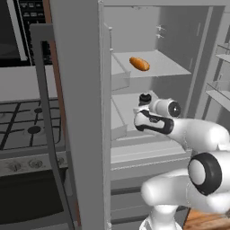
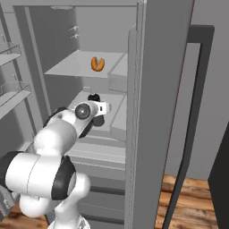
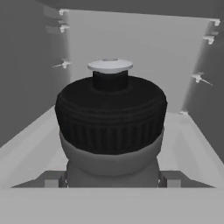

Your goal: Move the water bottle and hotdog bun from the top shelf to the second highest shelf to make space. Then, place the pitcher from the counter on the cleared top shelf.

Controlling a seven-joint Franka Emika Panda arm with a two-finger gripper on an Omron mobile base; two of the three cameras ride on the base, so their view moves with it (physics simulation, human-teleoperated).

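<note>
The water bottle is held upright over the second highest shelf inside the open fridge. Its ribbed black cap looms close in the hand view. My gripper reaches in over that shelf, and its fingers sit against both sides of the bottle's body, shut on it. The orange-brown hotdog bun lies alone on the top shelf, above my hand. The pitcher and counter are out of view.
The fridge's open door edge stands close beside my arm. Door racks line the other side. A shallow grey bin sits at the shelf's edge. A black gas stove lies left of the fridge.
</note>
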